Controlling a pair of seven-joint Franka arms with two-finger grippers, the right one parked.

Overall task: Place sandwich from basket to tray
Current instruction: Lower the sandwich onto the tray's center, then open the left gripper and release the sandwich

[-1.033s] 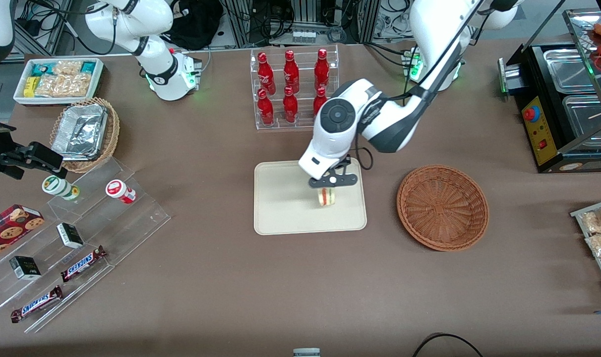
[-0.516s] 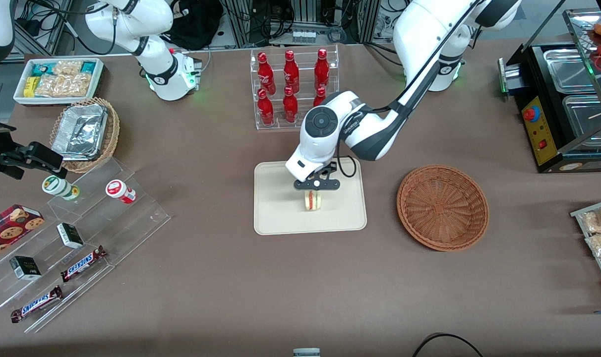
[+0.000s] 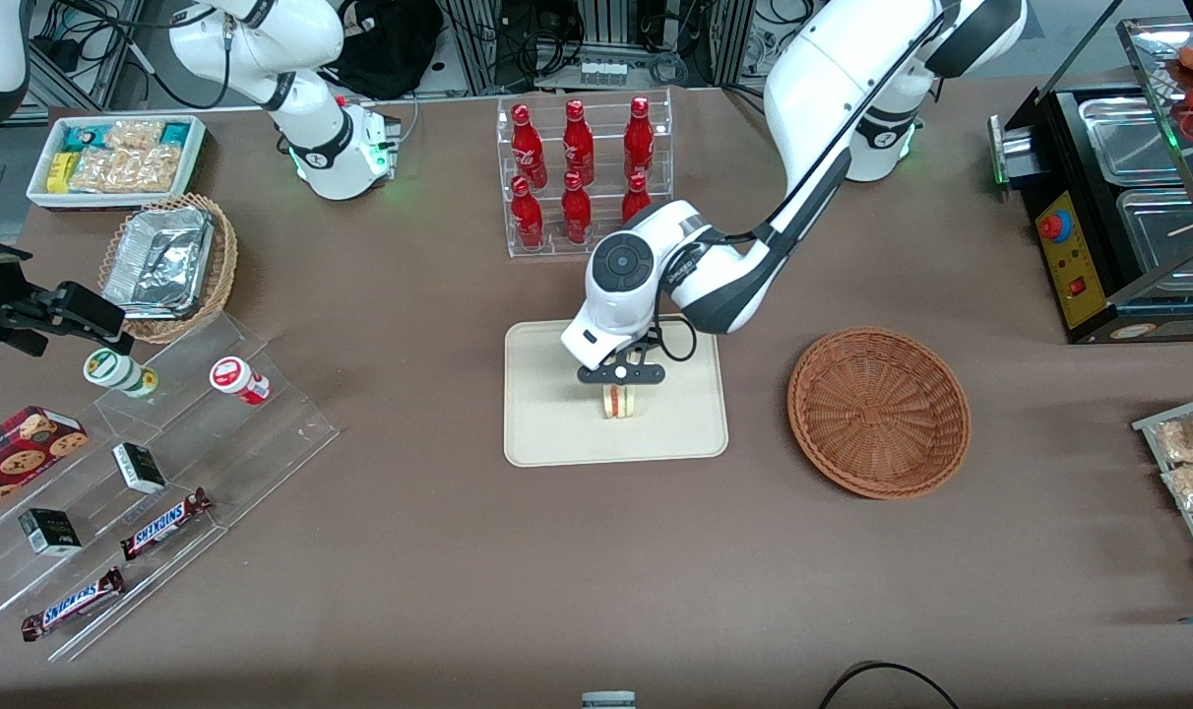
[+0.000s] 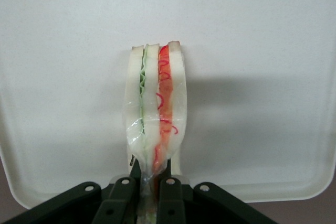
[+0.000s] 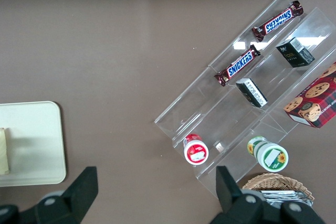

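My left gripper [image 3: 620, 388] hangs low over the middle of the cream tray [image 3: 547, 433], shut on the sandwich [image 3: 619, 401]. In the left wrist view the sandwich [image 4: 155, 111] stands on edge between the black fingers [image 4: 170, 187], its pale bread, green and red-orange layers showing against the tray [image 4: 262, 77]. I cannot tell whether its lower edge touches the tray. The reddish-brown wicker basket [image 3: 879, 410] sits empty beside the tray, toward the working arm's end of the table.
A clear rack of red bottles [image 3: 579, 177] stands farther from the front camera than the tray. Clear tiered shelves with snack bars and jars [image 3: 154, 463] lie toward the parked arm's end, with a tan foil-filled basket [image 3: 170, 262] and a white snack bin [image 3: 116, 158].
The gripper has carried the sandwich from the tray's basket-side edge toward its middle and has come lower over it.
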